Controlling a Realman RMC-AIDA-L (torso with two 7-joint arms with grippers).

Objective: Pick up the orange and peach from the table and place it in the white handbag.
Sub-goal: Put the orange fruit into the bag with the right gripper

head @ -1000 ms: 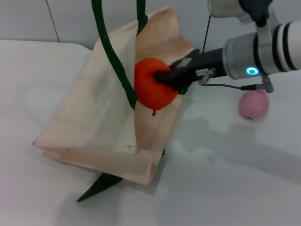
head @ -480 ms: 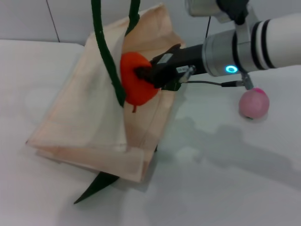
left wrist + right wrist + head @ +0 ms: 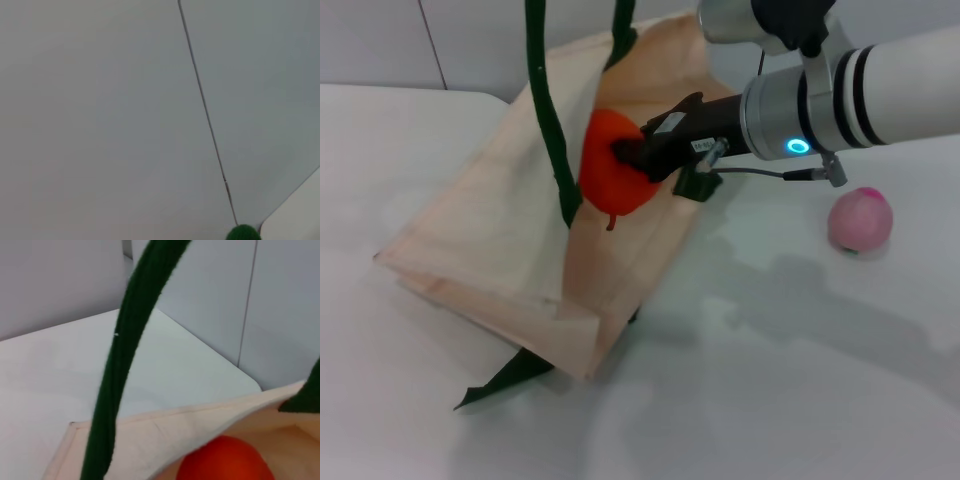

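Note:
The white handbag [image 3: 490, 240] lies tilted on the table [image 3: 770, 380], its mouth held open by dark green handles [image 3: 545, 110] that rise out of the top of the head view. My right gripper [image 3: 625, 155] reaches in from the right and is shut on the orange [image 3: 605, 180], which hangs inside the bag's mouth just behind a handle. The right wrist view shows the orange [image 3: 225, 460] below the bag's cream rim [image 3: 165, 427], with a green handle [image 3: 125, 365] crossing in front. The peach [image 3: 860, 220] rests on the table to the right, under the right arm. My left gripper is out of view.
A green strap end [image 3: 505, 378] sticks out from under the bag's near corner. Grey wall panels [image 3: 380, 40] stand behind the table. The left wrist view shows only wall, a bit of green handle [image 3: 244, 233] and a corner of the white table. White tabletop stretches in front and to the left.
My right gripper has carried the orange leftward and deeper into the bag's mouth. The bag has shifted and tilted, its near corner sliding left. The peach has not moved.

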